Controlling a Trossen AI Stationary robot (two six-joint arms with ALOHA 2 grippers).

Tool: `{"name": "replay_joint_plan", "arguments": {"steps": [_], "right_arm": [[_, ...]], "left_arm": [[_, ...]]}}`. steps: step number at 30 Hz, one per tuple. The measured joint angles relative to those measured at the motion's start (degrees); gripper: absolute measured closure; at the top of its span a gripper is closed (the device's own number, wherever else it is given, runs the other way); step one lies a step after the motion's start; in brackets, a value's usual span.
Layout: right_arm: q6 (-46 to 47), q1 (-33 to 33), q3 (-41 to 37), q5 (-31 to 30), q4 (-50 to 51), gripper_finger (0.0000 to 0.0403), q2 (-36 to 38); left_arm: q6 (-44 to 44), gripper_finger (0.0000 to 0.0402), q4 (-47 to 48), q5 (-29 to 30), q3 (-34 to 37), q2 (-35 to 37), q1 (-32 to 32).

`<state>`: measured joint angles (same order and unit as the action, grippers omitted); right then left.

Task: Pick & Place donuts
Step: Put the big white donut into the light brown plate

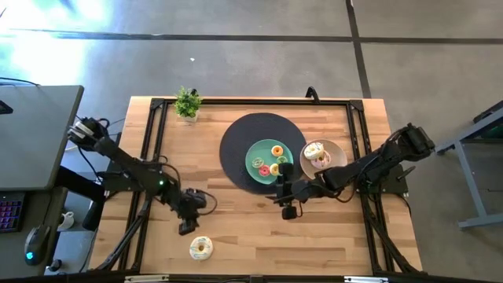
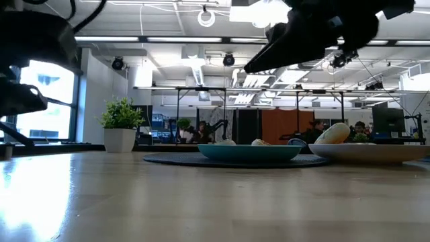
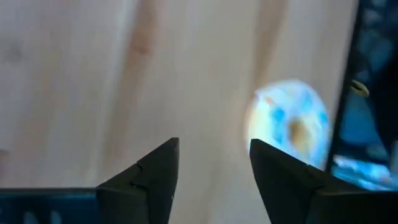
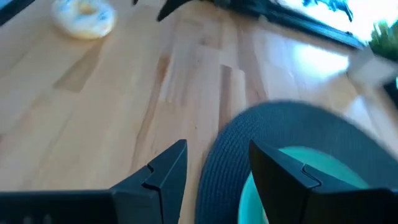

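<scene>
A cream-iced donut (image 1: 201, 248) lies flat on the wood near the table's near edge; it also shows in the left wrist view (image 3: 289, 127) and the right wrist view (image 4: 83, 17). Several small donuts (image 1: 270, 163) lie on the teal plate (image 1: 253, 152). More donuts (image 1: 316, 152) sit in the tan bowl (image 1: 338, 149). My left gripper (image 1: 187, 226) (image 3: 214, 146) hovers open and empty just left of the cream donut. My right gripper (image 1: 280, 187) (image 4: 217, 146) hangs open and empty over the plate's near rim (image 4: 311, 174).
The plate sits on a round dark mat (image 1: 236, 141) (image 4: 280, 130), with the bowl to its right at the mat's edge. A small potted plant (image 1: 187, 102) (image 2: 121, 124) stands at the far left. Bare wood stretches along the table's near side around the cream donut.
</scene>
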<state>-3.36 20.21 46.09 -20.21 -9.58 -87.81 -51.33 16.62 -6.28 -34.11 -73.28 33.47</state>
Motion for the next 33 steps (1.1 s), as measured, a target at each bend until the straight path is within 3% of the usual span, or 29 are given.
{"name": "replay_joint_plan", "arguments": {"steps": [6,16,22,26,29,33], "right_arm": [[-16.49,0.09,-0.04,7.26,-0.95,0.0234,0.00],[-17.56,-0.07,-0.02,9.87,-2.68,0.0234,0.00],[-17.72,-1.09,-0.04,9.77,-3.84,0.0234,0.00],[-20.65,-1.93,-0.04,13.44,-5.62,0.0234,0.00],[-29.21,-1.92,-0.04,19.61,-8.10,0.0234,-0.35],[-42.67,-1.12,-0.04,24.17,-17.07,0.0234,-2.73]], "left_arm": [[-1.24,0.0196,-10.96,-1.74,-0.06,-3.88,3.22],[-7.46,0.0196,-18.05,1.17,-0.02,-13.38,8.81],[-6.80,0.0203,-19.99,1.22,-0.37,-14.88,9.30],[-5.47,0.0249,-20.39,2.45,-0.32,-14.97,9.31],[-5.46,0.0305,-20.37,4.16,-1.02,-15.08,9.08],[-4.98,0.0373,-23.22,11.06,-3.45,-15.08,6.56]]}}
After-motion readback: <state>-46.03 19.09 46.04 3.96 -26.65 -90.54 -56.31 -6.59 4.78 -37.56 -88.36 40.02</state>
